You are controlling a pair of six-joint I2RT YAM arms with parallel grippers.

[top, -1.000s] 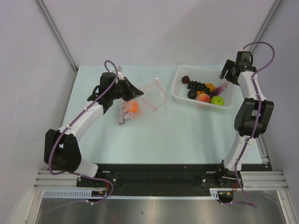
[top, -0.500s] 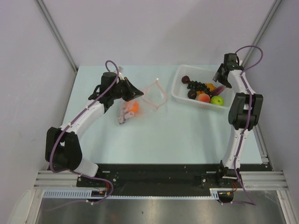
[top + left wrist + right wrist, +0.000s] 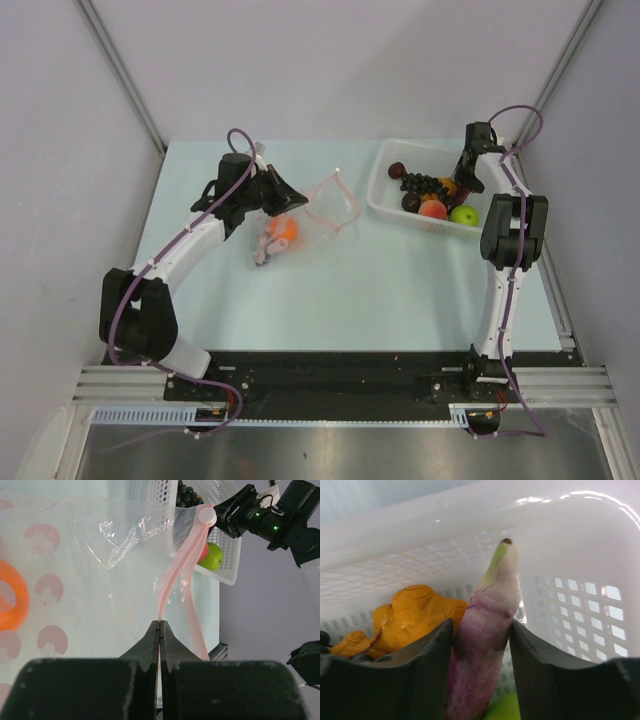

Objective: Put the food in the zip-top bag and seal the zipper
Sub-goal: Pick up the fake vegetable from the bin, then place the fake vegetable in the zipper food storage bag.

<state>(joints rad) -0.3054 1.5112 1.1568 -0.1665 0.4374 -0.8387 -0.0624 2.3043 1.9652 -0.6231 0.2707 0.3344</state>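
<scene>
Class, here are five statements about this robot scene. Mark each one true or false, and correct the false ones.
1. The left gripper is shut on the zipper of the zip-top bag. True.
2. The orange ball lies in the basket. False: it is inside the zip-top bag.
3. The right gripper has a finger on each side of the pink piece, inside the basket. True.
4. The green apple is in the zip-top bag. False: it is in the basket.
5. The zipper is sealed. False: its two strips stand apart, so the bag's mouth is open.
</scene>
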